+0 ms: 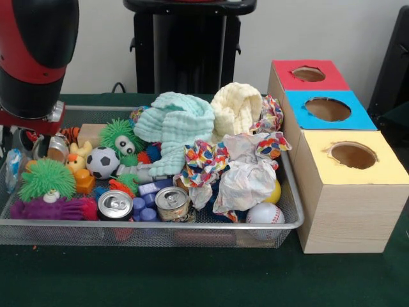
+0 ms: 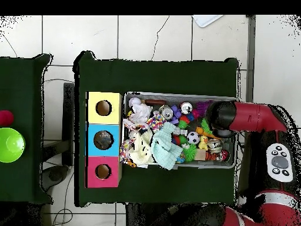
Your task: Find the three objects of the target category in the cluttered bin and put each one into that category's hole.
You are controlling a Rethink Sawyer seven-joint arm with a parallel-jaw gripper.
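Observation:
The wire mesh bin (image 1: 153, 233) is full of toys and cloths; it also shows in the overhead view (image 2: 176, 95). One crushed clear bottle with a blue label (image 1: 13, 169) stands at the bin's left end. My gripper (image 1: 24, 142) hangs just above and beside it under the red and black arm; whether it touches the bottle cannot be told. In the overhead view the arm (image 2: 235, 118) covers the gripper at the bin's right end. No other bottle shows. The box beside the bin has a red hole (image 1: 308, 73), a blue hole (image 1: 327, 109) and a yellow hole (image 1: 353, 155).
Two silver cans (image 1: 115, 204) (image 1: 172, 203) lie at the bin's front. A mint cloth (image 1: 179, 128), a cream cloth (image 1: 236, 109), crumpled paper (image 1: 246, 182), a soccer ball (image 1: 102, 162) and a green spiky ball (image 1: 46, 178) fill it. A green bowl (image 2: 10, 144) sits on a side table.

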